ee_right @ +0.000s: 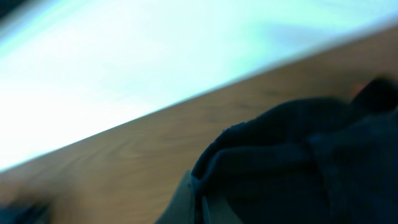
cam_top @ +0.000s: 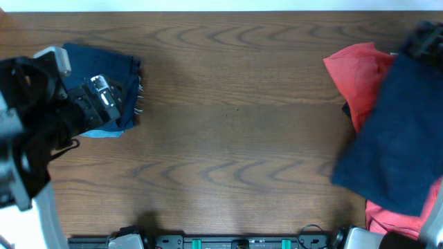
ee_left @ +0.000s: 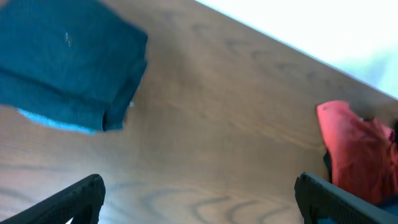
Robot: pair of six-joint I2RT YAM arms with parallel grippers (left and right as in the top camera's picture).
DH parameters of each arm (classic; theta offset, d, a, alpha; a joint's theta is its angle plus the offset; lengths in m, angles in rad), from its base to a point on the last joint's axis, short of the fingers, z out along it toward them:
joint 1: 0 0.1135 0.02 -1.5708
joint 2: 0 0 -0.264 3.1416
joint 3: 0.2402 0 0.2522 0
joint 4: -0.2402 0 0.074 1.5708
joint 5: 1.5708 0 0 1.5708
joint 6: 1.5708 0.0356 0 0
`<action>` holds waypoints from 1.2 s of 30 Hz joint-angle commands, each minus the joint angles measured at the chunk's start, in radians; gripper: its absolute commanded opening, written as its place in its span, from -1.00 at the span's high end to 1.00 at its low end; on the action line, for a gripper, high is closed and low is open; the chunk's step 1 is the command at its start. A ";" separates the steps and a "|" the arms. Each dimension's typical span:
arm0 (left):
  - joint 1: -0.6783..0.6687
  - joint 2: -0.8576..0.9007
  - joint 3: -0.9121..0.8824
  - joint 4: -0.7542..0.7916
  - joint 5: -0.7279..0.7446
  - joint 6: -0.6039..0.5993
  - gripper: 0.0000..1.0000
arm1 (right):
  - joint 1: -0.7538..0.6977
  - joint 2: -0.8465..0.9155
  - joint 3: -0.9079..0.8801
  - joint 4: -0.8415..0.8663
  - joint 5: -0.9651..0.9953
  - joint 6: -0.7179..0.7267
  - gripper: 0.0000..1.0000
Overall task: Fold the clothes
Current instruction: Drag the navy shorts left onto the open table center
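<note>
We have one navy pile [ee_left: 68, 56] folded just in front of our spread left pincer [ee_left: 199, 190], while the right pincer [ee_right: 198, 202] (pressed together) pinches another navy piece [cam_top: 394, 131], the red shirt [cam_top: 353, 69] under it, both not yet folded.

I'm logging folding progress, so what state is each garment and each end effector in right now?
Folded navy garment: folded, lying flat, not gripped.
Loose navy garment: unfolded, gripped, hanging in the air over the T-shirt.
Coral-red T-shirt: unfolded, crumpled, partly hidden.
Left end effector: open, holding nothing.
Right end effector: shut on the loose navy garment.
</note>
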 commanded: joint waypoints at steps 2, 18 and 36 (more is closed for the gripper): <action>0.005 -0.053 0.039 0.033 -0.007 0.013 -0.96 | 0.300 -0.047 0.019 -0.052 -0.081 0.017 0.97; 0.003 -0.078 0.070 0.043 -0.081 0.013 -0.96 | 0.869 0.051 0.036 -0.097 0.356 0.044 -0.54; -0.442 0.577 -0.047 0.034 -0.069 0.156 -0.01 | 0.465 -0.168 0.040 -0.415 0.356 0.122 -0.41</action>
